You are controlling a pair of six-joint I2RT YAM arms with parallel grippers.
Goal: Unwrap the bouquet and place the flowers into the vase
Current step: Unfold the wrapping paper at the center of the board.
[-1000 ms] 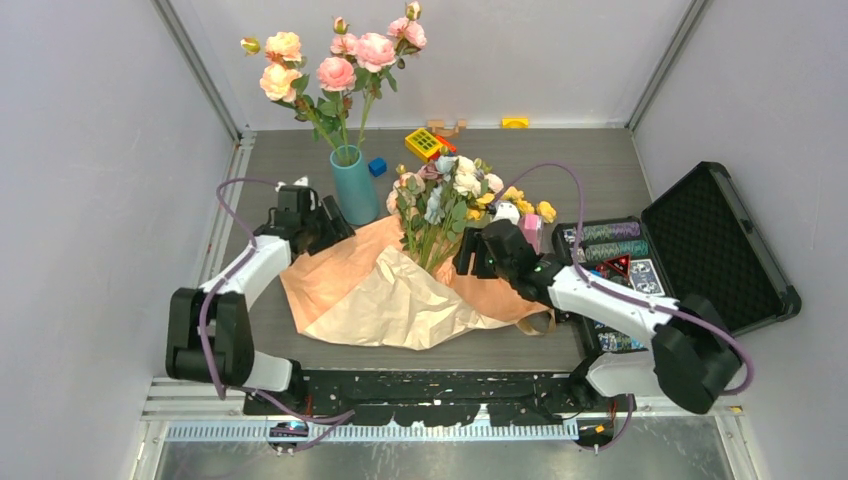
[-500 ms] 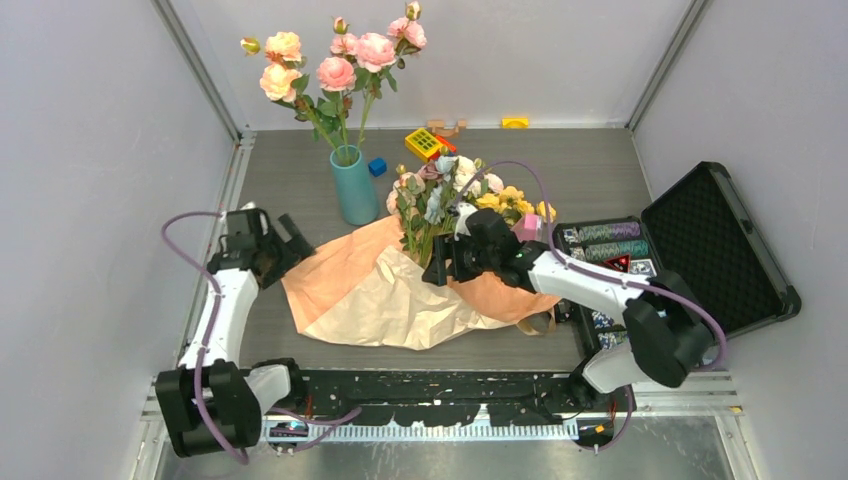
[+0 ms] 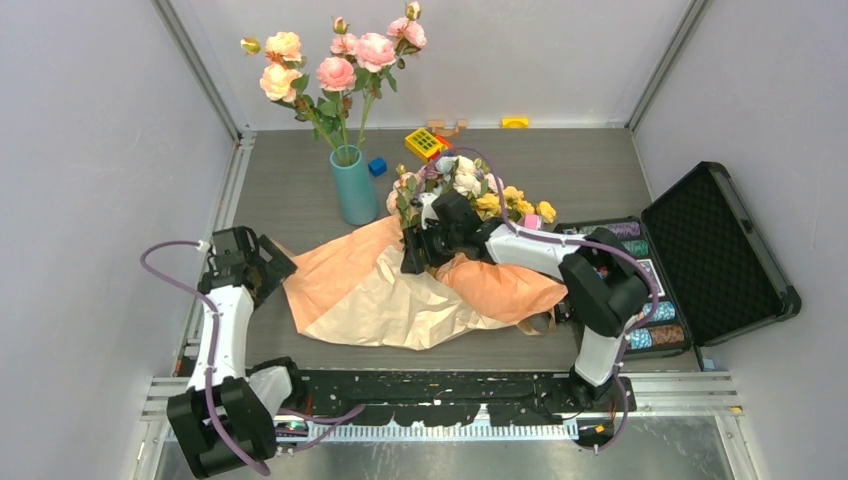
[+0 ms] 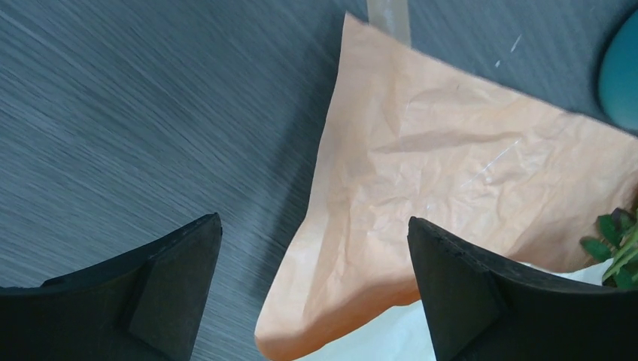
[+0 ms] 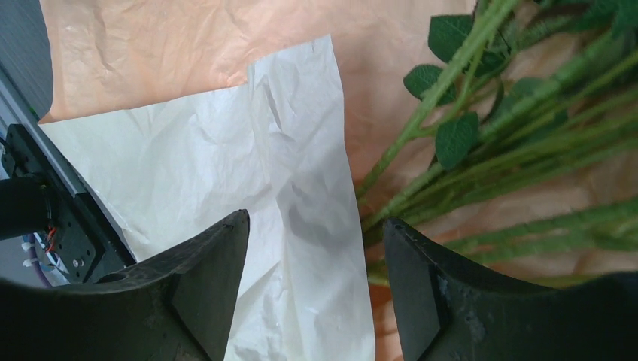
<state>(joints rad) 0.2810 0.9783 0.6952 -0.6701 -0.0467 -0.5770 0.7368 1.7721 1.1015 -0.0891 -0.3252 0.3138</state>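
Observation:
The bouquet is still partly wrapped: its tan-orange paper (image 3: 340, 275) lies under the flowers, with the white inner sheet (image 5: 248, 173) folded over the lower stems and the blooms toward the back. In the right wrist view their green stems (image 5: 519, 128) run just right of my right gripper (image 5: 314, 226). That gripper (image 3: 412, 252) hovers open over the stem ends and holds nothing. My left gripper (image 3: 270, 268) stands wide open beside the paper's left edge (image 4: 331, 188), its gap (image 4: 312, 226) above that edge. The teal vase (image 3: 354, 190) stands behind the paper, holding tall roses (image 3: 340, 70).
An open black case (image 3: 715, 250) with poker chips sits at the right. A pink box (image 3: 533, 222) is beside the flowers. A yellow toy (image 3: 423, 143) and a blue cube (image 3: 377, 167) lie at the back, near the vase.
My left gripper has opened and drawn back left and nearer, off the paper by the vase. My right gripper has swung left, from beside the bouquet to over the stems.

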